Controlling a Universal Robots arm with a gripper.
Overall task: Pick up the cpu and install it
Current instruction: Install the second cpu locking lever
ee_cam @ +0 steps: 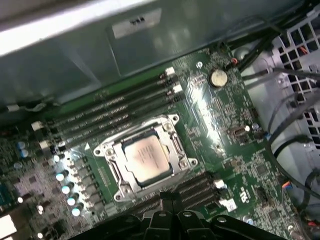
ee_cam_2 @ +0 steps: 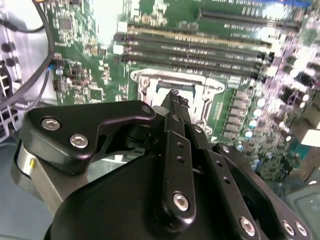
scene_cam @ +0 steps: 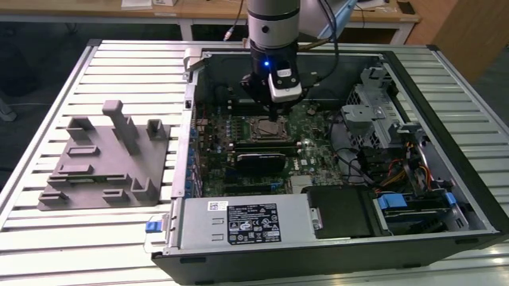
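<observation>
CPU, the small flat square chip with pale silver metal top (ee_cam: 145,158), sits seated in the silver-framed motherboard socket (ee_cam: 172,121), memory slots (ee_cam: 120,102) either side. Black gripper (ee_cam_2: 174,96) hangs just above it, fingers together and holding nothing. Exterior view adds the grey moulded fixture (scene_cam: 104,161) left of the open PC case (scene_cam: 445,89).

We see our arm (scene_cam: 273,21) as a silver-grey cylinder with a blue light, black cables alongside and a white-and-black wrist block. Our pincer (ee_cam_2: 175,97) is black, with jointed links pinned by silver screws.
</observation>
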